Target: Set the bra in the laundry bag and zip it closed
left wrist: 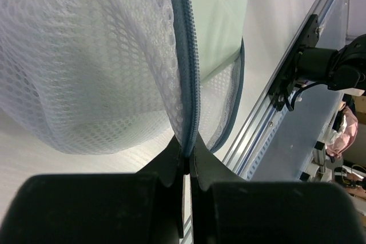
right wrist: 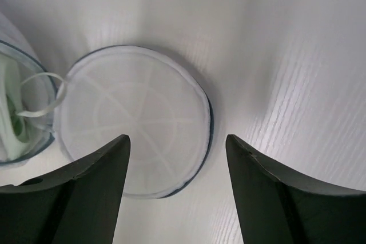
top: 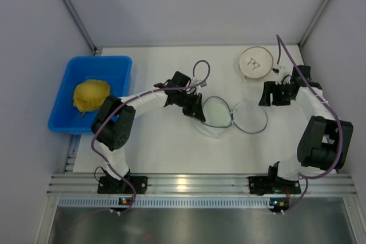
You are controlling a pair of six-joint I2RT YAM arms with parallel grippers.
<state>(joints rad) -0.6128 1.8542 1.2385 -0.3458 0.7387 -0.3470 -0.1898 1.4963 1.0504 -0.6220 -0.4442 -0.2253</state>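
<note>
The laundry bag (top: pixel 216 123) lies open on the table's middle as two round mesh halves. The pale mint bra (top: pixel 215 111) sits in the left half. The flat right half (top: pixel 250 117) lies beside it. My left gripper (top: pixel 198 110) is shut on the bag's dark zipper rim (left wrist: pixel 189 84) at its left edge and lifts the mesh (left wrist: pixel 86 72); the bra (left wrist: pixel 217 21) shows inside. My right gripper (top: pixel 265 96) is open and empty above the flat half (right wrist: pixel 134 124). In the right wrist view the gripper (right wrist: pixel 177 141) hovers, with the bra (right wrist: pixel 10 124) and a thin strap at the left.
A white disc with a tan rim (top: pixel 255 62) lies at the back right, close to the right arm. A blue bin (top: pixel 114 70) with a yellow cloth lump (top: pixel 90 94) stands at the left edge. The aluminium rail (left wrist: pixel 257 135) runs along the near edge.
</note>
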